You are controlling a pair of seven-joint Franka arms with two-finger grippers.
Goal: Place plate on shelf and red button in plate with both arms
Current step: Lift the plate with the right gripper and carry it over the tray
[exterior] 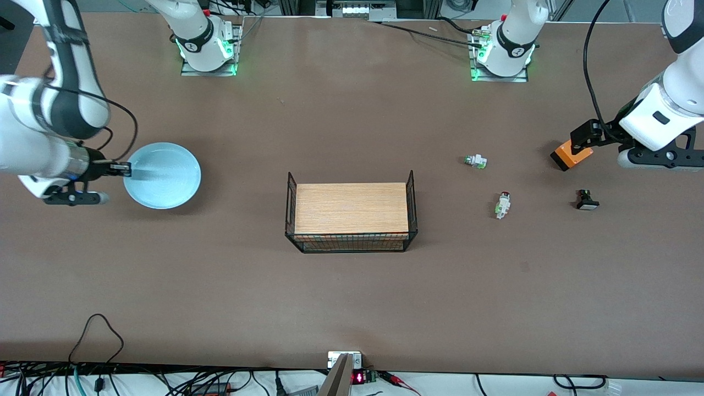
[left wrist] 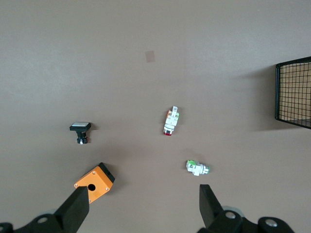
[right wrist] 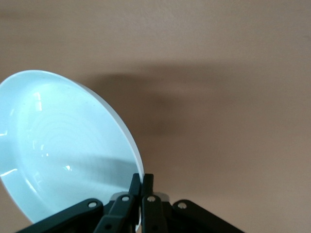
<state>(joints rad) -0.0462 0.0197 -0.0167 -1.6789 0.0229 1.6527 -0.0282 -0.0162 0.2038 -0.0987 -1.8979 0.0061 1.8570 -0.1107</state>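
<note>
The light-blue plate (exterior: pixel 165 175) is at the right arm's end of the table. My right gripper (exterior: pixel 125 169) is shut on its rim; in the right wrist view the fingers (right wrist: pixel 142 180) pinch the edge of the tilted plate (right wrist: pixel 58 145). The red button (exterior: pixel 502 204) lies on the table toward the left arm's end, between the basket and the black button. My left gripper (exterior: pixel 584 137) is open and empty, up over the orange box. In the left wrist view the red button (left wrist: pixel 170 121) lies ahead of the open left gripper (left wrist: pixel 142 194).
A black wire basket (exterior: pixel 411 204) holding a wooden board stands mid-table; its corner shows in the left wrist view (left wrist: pixel 294 92). A green-capped white part (exterior: pixel 476 161) (left wrist: pixel 197 168), a black button with white cap (exterior: pixel 587 200) (left wrist: pixel 80 130) and an orange box (exterior: pixel 572 155) (left wrist: pixel 95 182) lie near the red button.
</note>
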